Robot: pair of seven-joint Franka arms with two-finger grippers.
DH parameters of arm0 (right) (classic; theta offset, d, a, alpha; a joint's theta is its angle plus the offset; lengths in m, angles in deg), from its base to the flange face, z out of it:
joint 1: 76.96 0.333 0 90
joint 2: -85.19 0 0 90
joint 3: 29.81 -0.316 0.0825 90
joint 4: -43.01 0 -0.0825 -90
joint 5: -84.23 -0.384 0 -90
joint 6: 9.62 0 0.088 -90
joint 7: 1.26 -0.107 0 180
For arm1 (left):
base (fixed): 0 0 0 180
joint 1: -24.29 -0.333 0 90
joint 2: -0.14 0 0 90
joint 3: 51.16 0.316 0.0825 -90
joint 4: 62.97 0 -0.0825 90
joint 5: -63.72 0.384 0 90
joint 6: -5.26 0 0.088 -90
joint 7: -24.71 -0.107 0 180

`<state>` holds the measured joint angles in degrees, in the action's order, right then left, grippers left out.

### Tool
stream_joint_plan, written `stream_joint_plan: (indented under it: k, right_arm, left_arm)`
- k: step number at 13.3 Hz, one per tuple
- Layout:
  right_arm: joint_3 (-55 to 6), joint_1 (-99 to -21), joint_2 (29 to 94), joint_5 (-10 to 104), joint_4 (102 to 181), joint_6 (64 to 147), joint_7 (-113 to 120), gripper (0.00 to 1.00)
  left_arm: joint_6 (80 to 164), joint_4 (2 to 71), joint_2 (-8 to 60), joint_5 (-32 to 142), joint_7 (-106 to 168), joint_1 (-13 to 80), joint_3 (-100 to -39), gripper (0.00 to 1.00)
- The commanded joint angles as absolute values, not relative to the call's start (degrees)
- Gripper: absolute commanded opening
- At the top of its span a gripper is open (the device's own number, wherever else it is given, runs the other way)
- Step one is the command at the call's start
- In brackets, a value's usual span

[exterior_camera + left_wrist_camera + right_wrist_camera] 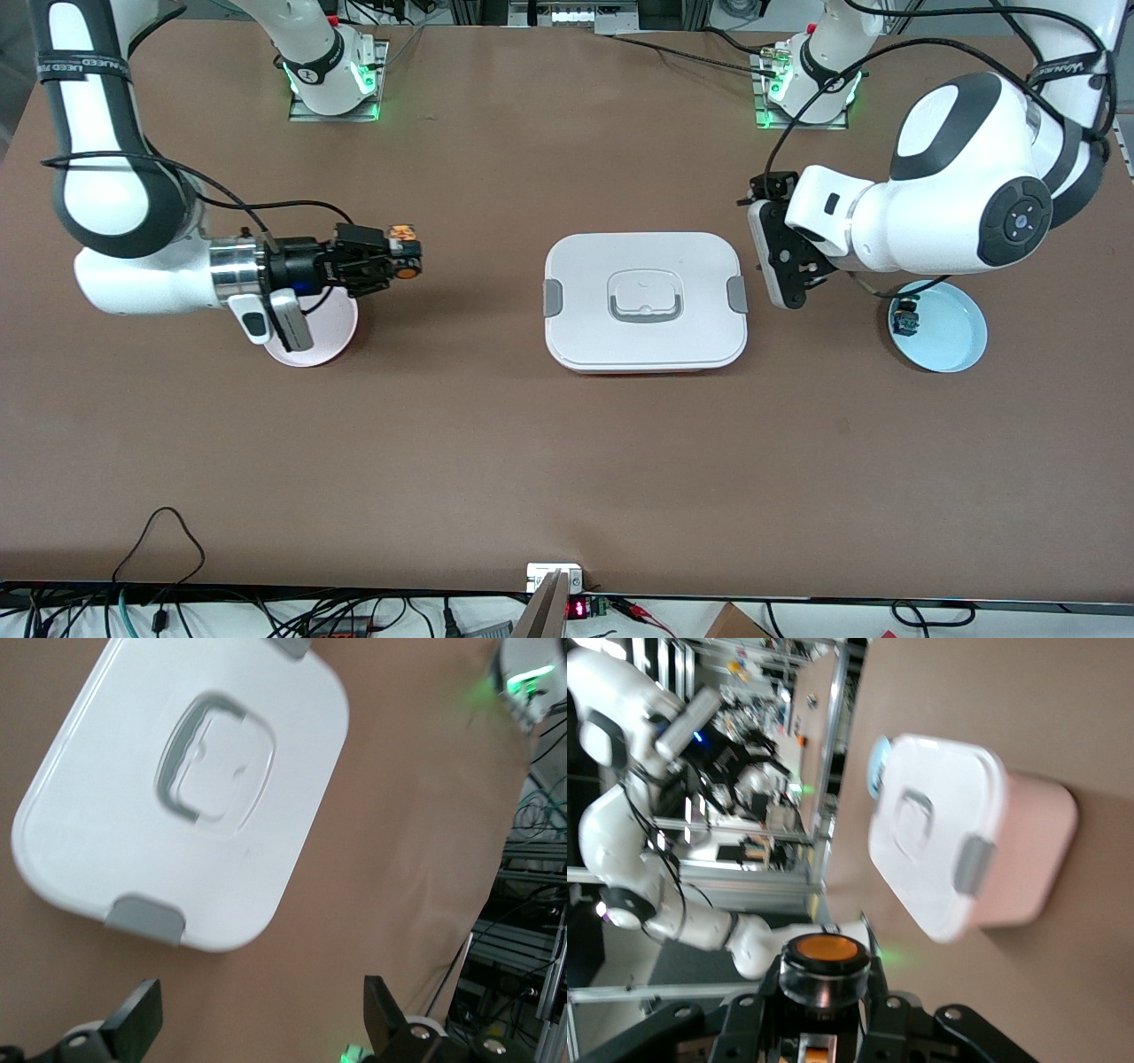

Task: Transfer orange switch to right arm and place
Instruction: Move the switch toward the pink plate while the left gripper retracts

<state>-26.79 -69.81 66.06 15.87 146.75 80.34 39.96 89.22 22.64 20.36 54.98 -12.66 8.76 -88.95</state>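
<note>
The orange switch [407, 271], a small black block with a round orange button face, is clamped between the fingers of my right gripper [405, 254]. That gripper hangs in the air over the edge of a pink plate [335, 343] and points toward the table's middle. In the right wrist view the orange switch [827, 951] fills the shut right gripper [826, 981]. My left gripper [769, 252] hovers beside the white container, open with nothing in it. In its own view the left gripper [261, 1010] has only bare table between its fingers.
A white lidded container [645, 301] with grey latches sits mid-table, also in view as the container [186, 788] and the container [957, 833]. A light blue plate [952, 335] toward the left arm's end holds a small dark blue component [904, 317].
</note>
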Motion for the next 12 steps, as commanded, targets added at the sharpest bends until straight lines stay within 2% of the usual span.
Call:
stream_joint_plan:
  k: [1,6,9,11,12]
  right_arm:
    - [-27.5,-73.0,67.6,27.0,147.6,77.9,40.7,0.00]
    - [-27.5,-73.2,68.0,52.6,146.5,80.8,41.5,0.00]
    - [-27.6,-73.0,67.9,68.9,146.2,88.3,52.0,0.00]
    - [-27.7,-73.0,67.4,73.5,146.9,93.1,59.4,0.00]
    - [-27.7,-73.0,67.2,75.8,147.5,95.2,62.5,0.00]
  left_arm:
    - [81.7,17.6,19.9,65.5,-3.3,9.7,-89.0,1.00]
    - [79.2,13.9,19.7,74.4,7.4,8.1,-88.4,1.00]
    - [73.8,8.0,19.8,74.9,17.4,8.4,-88.5,1.00]
    - [73.8,7.3,19.7,74.3,16.9,6.9,-87.6,1.00]
    - [74.9,8.0,17.3,73.4,17.5,6.9,-84.2,1.00]
